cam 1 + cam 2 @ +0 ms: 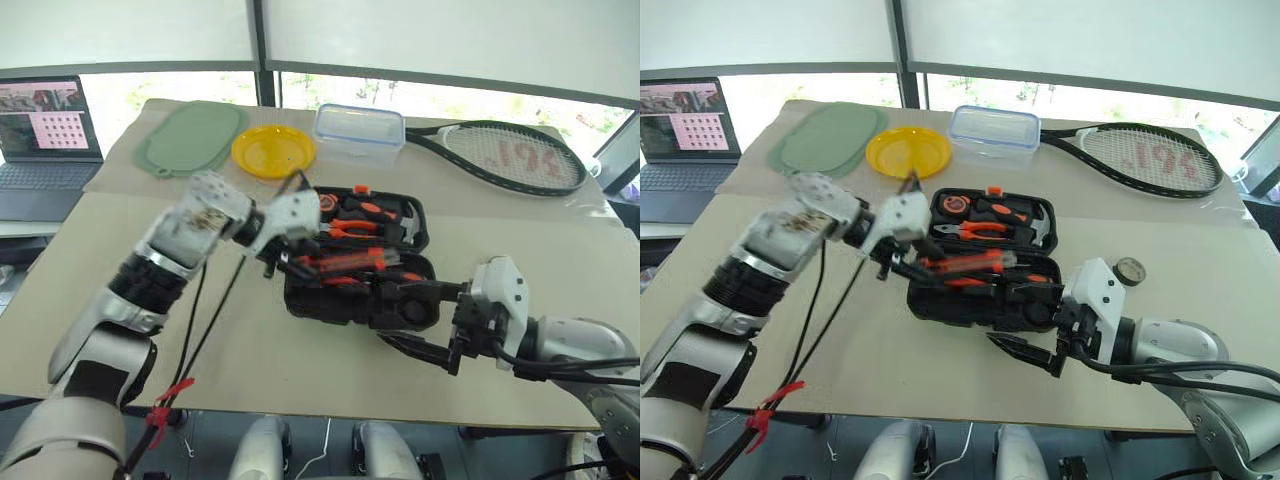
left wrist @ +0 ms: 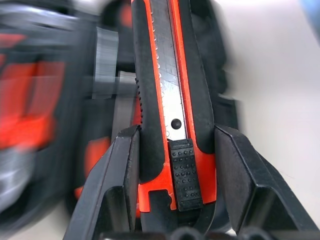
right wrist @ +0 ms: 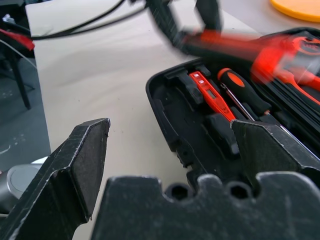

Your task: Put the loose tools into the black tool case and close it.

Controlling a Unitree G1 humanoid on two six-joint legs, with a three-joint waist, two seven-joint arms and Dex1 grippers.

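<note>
Knife in hand: the left gripper [image 1: 283, 252] is clamped on the orange-black utility knife [image 2: 172, 115], one finger on each long side of its handle, so the tool hangs lengthwise over the black tool case [image 1: 340, 300] at the centre of the frame. That side-on hold probably suits laying it flat into a moulded slot. The case lies open, its upper half holding pliers [image 1: 352, 229] and other orange-handled tools, its lower half showing a small orange screwdriver [image 3: 207, 92] and another screwdriver [image 3: 245, 92] already seated.

The right gripper [image 3: 170, 150] has its jaws spread wide and empty, hovering at the lower right corner of the case, seemingly ready to steady it or swing the lid.

A small dark grey round tape roll [image 1: 1129, 271] lies on the table [image 1: 250, 370] to the right of the case, so packing looks unfinished.

Bare tabletop lies below and left of the case, giving both arms room. A clear lidded box [image 1: 359, 130], a yellow plate [image 1: 273, 150] and a racket [image 1: 500, 155] lie near the far edge, well apart from the work.
</note>
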